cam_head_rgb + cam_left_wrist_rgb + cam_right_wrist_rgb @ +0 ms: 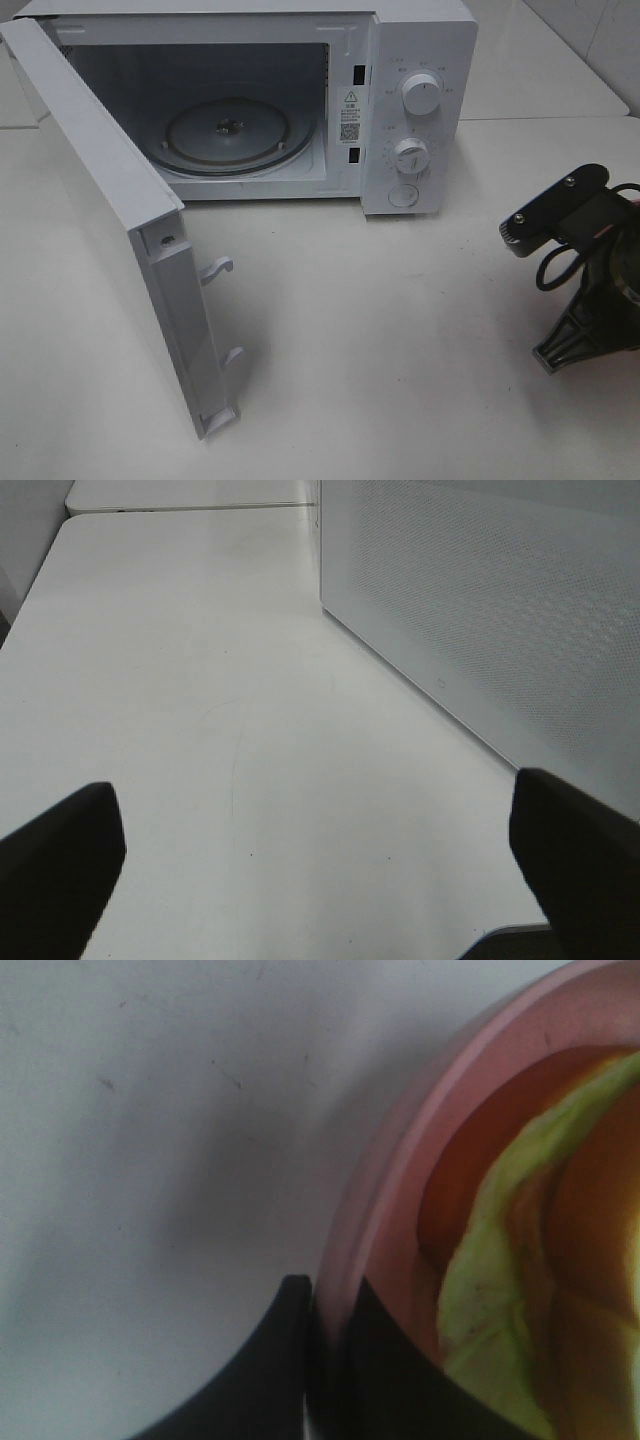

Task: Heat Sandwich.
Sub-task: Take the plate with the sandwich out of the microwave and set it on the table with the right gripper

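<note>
In the right wrist view my right gripper [325, 1295] is shut on the rim of the round pink plate [420, 1130], one dark finger on each side of the rim. The sandwich [520, 1260] lies on that plate, showing pale green filling and tan bread. In the exterior high view the right arm [585, 270] shows at the right edge, with a bit of the plate behind it; the sandwich is out of view there. The white microwave [415, 100] stands at the back with its door [100, 200] swung wide open and a bare glass turntable [228, 135] inside. My left gripper [320, 850] is open above the table, holding nothing.
The open door juts toward the front left, with two latch hooks [218, 268] on its edge. A white perforated panel of the microwave [500, 610] rises beside the left gripper. White tabletop [380, 350] stretches between the door and the right arm.
</note>
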`<state>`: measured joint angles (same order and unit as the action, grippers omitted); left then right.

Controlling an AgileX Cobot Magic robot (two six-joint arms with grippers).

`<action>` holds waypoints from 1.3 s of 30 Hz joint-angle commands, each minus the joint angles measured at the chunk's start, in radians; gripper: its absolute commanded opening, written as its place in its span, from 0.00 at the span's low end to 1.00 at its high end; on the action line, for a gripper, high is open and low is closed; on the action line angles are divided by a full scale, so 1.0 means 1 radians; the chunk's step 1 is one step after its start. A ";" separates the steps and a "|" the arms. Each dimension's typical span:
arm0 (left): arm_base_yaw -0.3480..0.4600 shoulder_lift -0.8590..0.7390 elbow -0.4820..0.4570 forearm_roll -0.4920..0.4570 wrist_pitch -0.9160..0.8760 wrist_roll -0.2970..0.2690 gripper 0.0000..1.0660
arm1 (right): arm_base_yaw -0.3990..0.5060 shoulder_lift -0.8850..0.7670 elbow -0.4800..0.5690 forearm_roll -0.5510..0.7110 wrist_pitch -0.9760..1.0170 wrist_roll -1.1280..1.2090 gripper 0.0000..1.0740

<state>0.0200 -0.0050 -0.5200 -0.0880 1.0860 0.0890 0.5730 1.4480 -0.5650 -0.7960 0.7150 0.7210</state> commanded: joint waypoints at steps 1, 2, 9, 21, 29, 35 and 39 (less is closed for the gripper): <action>-0.002 -0.016 0.003 0.003 -0.010 -0.001 0.91 | -0.008 0.038 -0.029 -0.043 0.009 0.044 0.02; -0.002 -0.016 0.003 0.003 -0.010 -0.001 0.91 | -0.012 0.075 -0.051 -0.043 0.009 0.062 0.02; -0.002 -0.016 0.003 0.003 -0.010 -0.001 0.91 | -0.012 0.184 -0.110 -0.061 0.018 0.126 0.03; -0.002 -0.016 0.003 0.003 -0.010 -0.001 0.91 | -0.075 0.284 -0.140 -0.113 -0.001 0.230 0.04; -0.002 -0.016 0.003 0.003 -0.010 -0.001 0.91 | -0.143 0.353 -0.140 -0.159 -0.029 0.279 0.05; -0.002 -0.016 0.003 0.003 -0.010 -0.001 0.91 | -0.173 0.394 -0.140 -0.174 -0.077 0.347 0.06; -0.002 -0.016 0.003 0.003 -0.010 -0.001 0.91 | -0.175 0.427 -0.140 -0.214 -0.096 0.397 0.07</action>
<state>0.0200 -0.0050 -0.5200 -0.0880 1.0860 0.0890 0.4020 1.8610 -0.7020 -0.9710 0.6130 1.0900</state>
